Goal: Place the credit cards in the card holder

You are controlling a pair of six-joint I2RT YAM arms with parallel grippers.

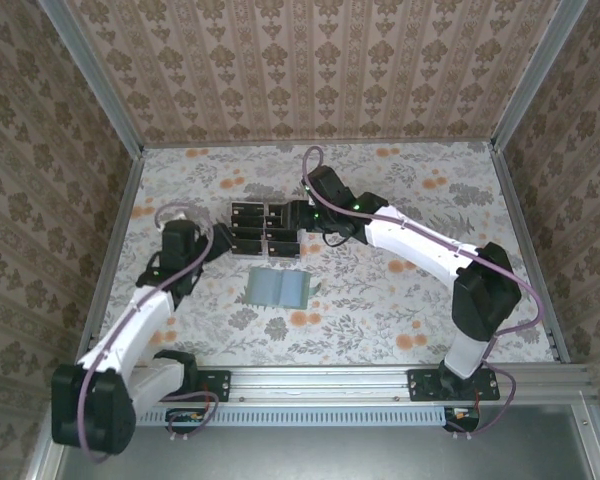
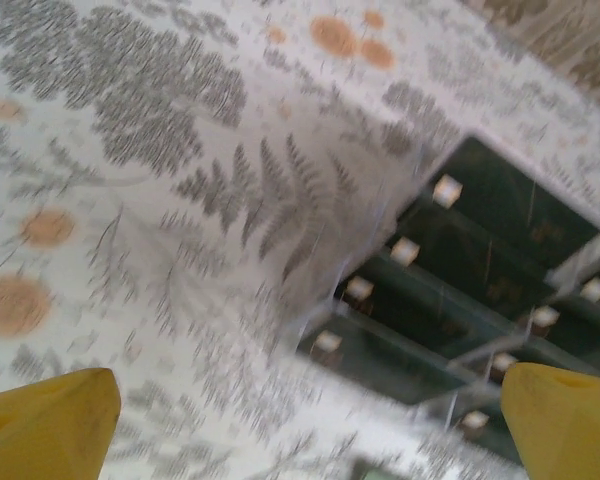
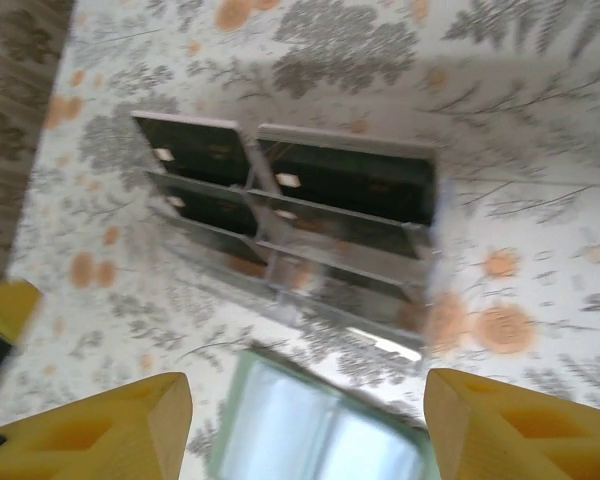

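Barely started: credit cards (image 1: 280,240) sit in the clear rack (image 3: 280,285), card holder (image 1: 278,288) lies on the table (image 1: 400,300) just nearside of it, left gripper (image 2: 305,430) and right gripper (image 3: 310,430) both gape empty.

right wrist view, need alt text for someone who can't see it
A clear plastic tiered rack holding thin black rectangular cards sits on a floral-patterned tablecloth. Nearer the camera lies a flat sage-green wallet, framed by the open yellow fingers of the right gripper, which holds nothing.
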